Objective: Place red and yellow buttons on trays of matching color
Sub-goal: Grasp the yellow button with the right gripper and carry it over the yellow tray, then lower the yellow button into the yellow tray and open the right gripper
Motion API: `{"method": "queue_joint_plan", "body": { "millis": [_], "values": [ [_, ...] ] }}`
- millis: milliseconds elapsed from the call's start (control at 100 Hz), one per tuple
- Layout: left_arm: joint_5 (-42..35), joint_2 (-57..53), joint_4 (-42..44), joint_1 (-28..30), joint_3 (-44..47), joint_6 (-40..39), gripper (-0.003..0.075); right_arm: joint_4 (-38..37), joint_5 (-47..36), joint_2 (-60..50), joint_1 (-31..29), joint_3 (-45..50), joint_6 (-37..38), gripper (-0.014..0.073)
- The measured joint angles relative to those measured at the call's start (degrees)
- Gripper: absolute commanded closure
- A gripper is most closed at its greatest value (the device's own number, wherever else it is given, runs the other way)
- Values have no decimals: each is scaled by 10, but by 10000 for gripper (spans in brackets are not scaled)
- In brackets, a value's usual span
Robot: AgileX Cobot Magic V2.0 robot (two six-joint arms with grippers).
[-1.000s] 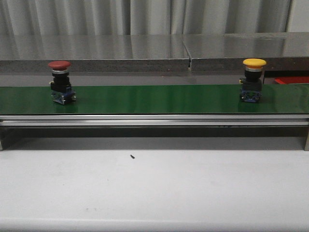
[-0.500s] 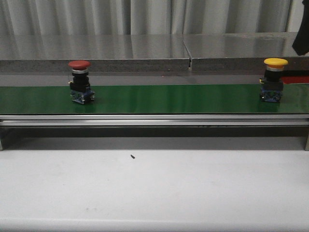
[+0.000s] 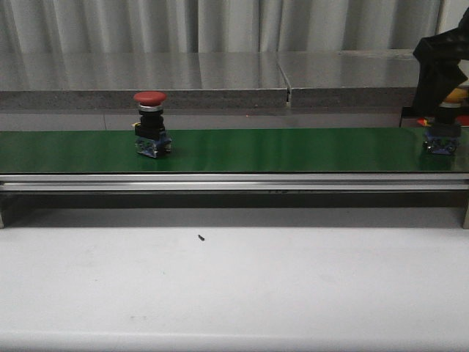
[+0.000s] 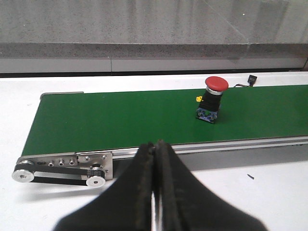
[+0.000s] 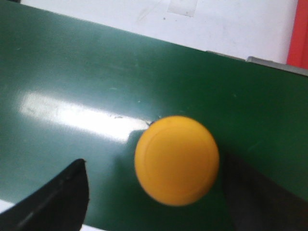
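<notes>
The red button [image 3: 149, 125] stands upright on the green conveyor belt [image 3: 293, 150], left of centre; it also shows in the left wrist view as red button [image 4: 211, 98]. My left gripper [image 4: 156, 145] is shut and empty, hanging over the white table in front of the belt, well short of that button. At the belt's far right end stands the yellow button [image 3: 442, 137], its cap [image 5: 176, 160] right under my right gripper [image 5: 153, 163]. That gripper is open, one finger [image 5: 62, 197] on each side of the cap and not touching it. A red strip [image 5: 298, 31] beyond the belt may be the red tray. No yellow tray is in view.
The belt's metal rail [image 3: 234, 182] runs along its front edge, with the drive pulleys [image 4: 62, 172] at its left end. A grey counter [image 3: 220, 73] lies behind the belt. The white table [image 3: 234, 286] carries a small dark speck [image 3: 200, 237].
Both buttons have ridden the belt to the right. My right arm has come in from the upper right and now hangs over the yellow button.
</notes>
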Motion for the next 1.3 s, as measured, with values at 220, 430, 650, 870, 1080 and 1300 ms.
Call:
{"method": "queue_joint_plan", "body": {
  "millis": [220,430,650,870,1080,1300],
  "values": [
    [0,0,0,0,0,0,739,-4,-1,31,-29,-23,0,332],
    [0,0,0,0,0,0,739,-6,-1,35,-41,-24,0,388],
    [0,0,0,0,0,0,739,-9,37,4,-44,-25,0,389],
    [0,0,0,0,0,0,739,-9,95,-72,-86,-25,4,389],
    [0,0,0,0,0,0,739,-9,168,-132,-159,-25,8,389],
    [0,0,0,0,0,0,739,-9,175,-152,-263,-25,23,389]
  ]
}}
